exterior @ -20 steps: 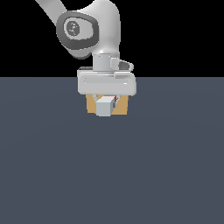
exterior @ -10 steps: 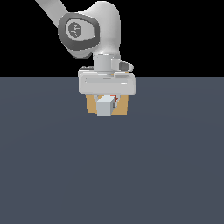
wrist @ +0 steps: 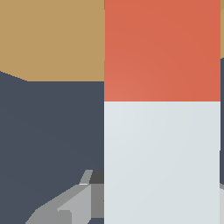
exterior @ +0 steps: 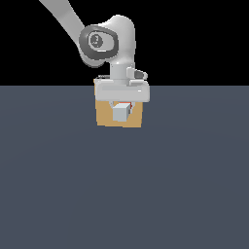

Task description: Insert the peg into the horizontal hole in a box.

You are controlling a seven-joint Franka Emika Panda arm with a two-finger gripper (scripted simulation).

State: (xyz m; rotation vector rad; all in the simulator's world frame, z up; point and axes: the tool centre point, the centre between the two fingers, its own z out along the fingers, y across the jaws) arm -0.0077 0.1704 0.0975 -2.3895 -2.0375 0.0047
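We are carrying the peg [exterior: 121, 112] level in front of the box [exterior: 104, 115], its pale end facing the exterior camera and its red end pointing toward the tan face. The gripper [exterior: 121, 104] is hanging from above with its body across the top edge of the box, and it is probably clenched on the peg, since the bar is sitting off the dark floor [exterior: 124, 194] with nothing under it, though the fingers themselves are only partly showing in the exterior view, and a large grey part of one and just a sliver of the other are showing in the wrist view. There the peg [wrist: 162, 109] is filling much of the picture, red section running up against the box [wrist: 52, 39], so we are judging that the tip is at or just inside the face. The hole itself is hidden behind the peg in both views, so we cannot confirm the alignment. That is where we are seeing the risk: if the red tip is sitting slightly off the opening, pushing forward could jam it against the face, shove the box along the floor, or twist the peg in the grip.
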